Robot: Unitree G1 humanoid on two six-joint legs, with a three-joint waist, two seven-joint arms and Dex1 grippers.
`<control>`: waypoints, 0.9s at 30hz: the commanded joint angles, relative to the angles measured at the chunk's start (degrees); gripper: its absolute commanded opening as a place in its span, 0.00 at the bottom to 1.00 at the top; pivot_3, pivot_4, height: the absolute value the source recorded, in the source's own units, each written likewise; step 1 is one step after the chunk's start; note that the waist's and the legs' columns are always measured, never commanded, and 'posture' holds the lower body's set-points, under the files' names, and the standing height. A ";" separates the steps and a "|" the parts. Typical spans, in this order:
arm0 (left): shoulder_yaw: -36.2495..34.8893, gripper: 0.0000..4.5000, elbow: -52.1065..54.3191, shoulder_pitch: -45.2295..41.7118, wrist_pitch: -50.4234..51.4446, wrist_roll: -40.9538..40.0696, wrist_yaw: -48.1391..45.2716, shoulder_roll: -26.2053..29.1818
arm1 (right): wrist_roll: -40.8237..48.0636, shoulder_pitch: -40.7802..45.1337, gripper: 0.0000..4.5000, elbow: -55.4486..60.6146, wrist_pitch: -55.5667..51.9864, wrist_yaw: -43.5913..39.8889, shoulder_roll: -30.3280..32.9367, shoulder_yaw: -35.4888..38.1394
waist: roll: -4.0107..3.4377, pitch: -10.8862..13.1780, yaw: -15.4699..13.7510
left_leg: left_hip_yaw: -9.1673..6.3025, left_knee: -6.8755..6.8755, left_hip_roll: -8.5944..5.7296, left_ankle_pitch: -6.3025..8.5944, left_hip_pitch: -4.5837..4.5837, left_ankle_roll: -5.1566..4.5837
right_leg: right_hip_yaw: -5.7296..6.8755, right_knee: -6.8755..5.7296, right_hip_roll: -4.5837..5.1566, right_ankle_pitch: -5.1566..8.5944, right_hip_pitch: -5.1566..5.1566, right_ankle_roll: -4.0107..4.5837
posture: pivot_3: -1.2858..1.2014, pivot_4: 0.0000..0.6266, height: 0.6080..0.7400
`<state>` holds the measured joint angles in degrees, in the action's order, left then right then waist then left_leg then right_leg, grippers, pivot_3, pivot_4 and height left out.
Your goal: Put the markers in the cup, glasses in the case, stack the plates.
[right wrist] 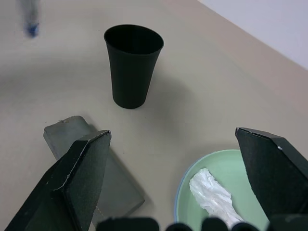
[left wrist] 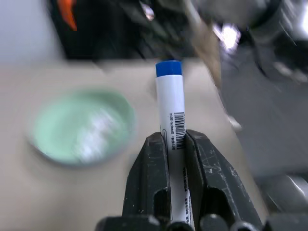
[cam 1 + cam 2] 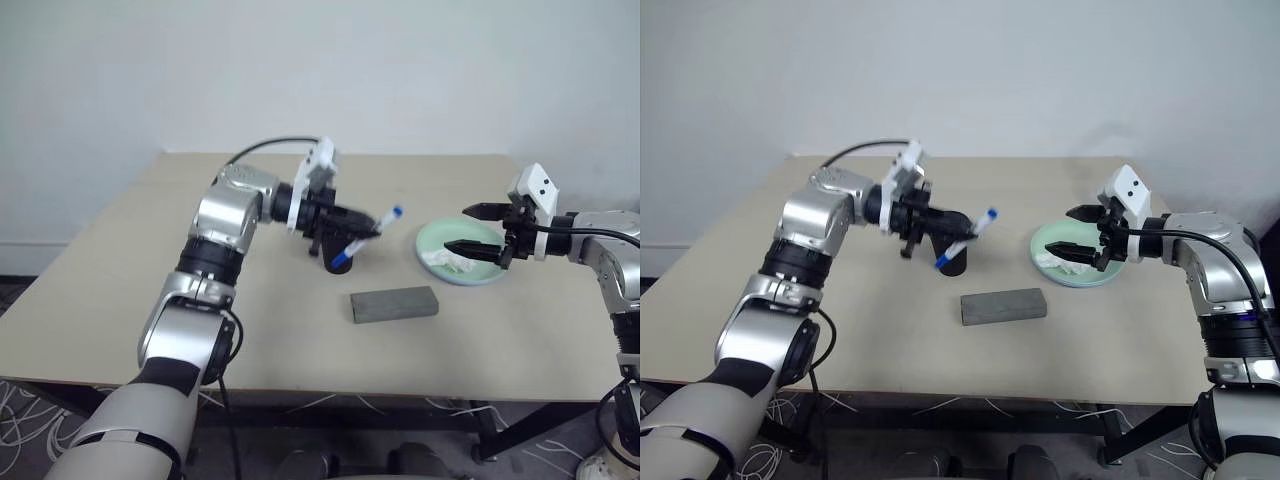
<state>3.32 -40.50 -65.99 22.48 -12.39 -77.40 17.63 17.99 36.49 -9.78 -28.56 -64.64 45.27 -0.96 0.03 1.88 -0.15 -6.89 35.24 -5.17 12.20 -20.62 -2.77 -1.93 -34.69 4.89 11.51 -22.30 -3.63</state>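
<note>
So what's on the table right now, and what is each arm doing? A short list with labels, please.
left end effector: shut on a blue-capped marker, held in the air near the cup
right end effector: open, holding nothing, above the edge of the green plate
cup: black, upright, looks empty
green plate: resting on the table, with a crumpled white tissue on it
case: grey, closed, lying flat in front of the cup
table: beige top

Beige table w/ cup, case, green plate.
</note>
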 commanded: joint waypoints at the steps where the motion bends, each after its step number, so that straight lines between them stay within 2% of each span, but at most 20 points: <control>1: -6.73 0.02 -10.65 -4.57 -9.12 -0.78 14.46 -2.14 | 0.45 1.58 1.00 1.31 0.71 0.14 -0.02 1.07 | 0.00 0.00 0.01 | -0.01 0.02 0.00 0.00 0.03 0.00 | 0.00 -0.01 0.00 0.00 0.02 0.00 | 0.52 0.00 0.94; 5: -9.58 0.02 -18.63 -5.69 -17.75 -0.14 21.86 -3.28 | 0.57 1.40 1.00 1.70 0.51 0.29 0.04 1.25 | 0.00 0.00 0.06 | 0.03 0.00 -0.01 -0.01 -0.01 0.00 | -0.02 0.01 0.00 -0.01 -0.07 -0.02 | 0.52 0.00 0.94; 10: -10.35 0.02 -23.81 -5.16 -22.59 0.52 24.23 -3.72 | 0.75 1.06 1.00 2.34 0.22 0.47 0.17 1.47 | 0.01 0.00 -0.16 | 0.02 -0.01 -0.11 -0.02 -0.12 -0.04 | -0.04 0.10 0.04 -0.02 -0.10 0.00 | 0.52 0.00 0.94; 27: -11.77 0.02 -26.82 0.54 -28.52 0.76 28.38 -5.38 | 1.05 0.69 1.00 3.16 -0.05 0.70 0.32 1.73 | 0.02 -0.01 -0.37 | 0.02 0.04 -0.14 0.02 -0.08 0.03 | -0.05 0.02 0.03 -0.02 -0.05 0.00 | 0.52 0.00 0.94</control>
<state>-7.35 -67.86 -64.79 -4.65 -11.58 -49.63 12.12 18.08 36.40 -8.41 -28.88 -64.01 45.24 -0.94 0.05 1.87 -0.52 -6.87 35.28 -5.31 12.22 -20.71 -2.74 -1.98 -34.66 4.92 11.49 -22.35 -3.63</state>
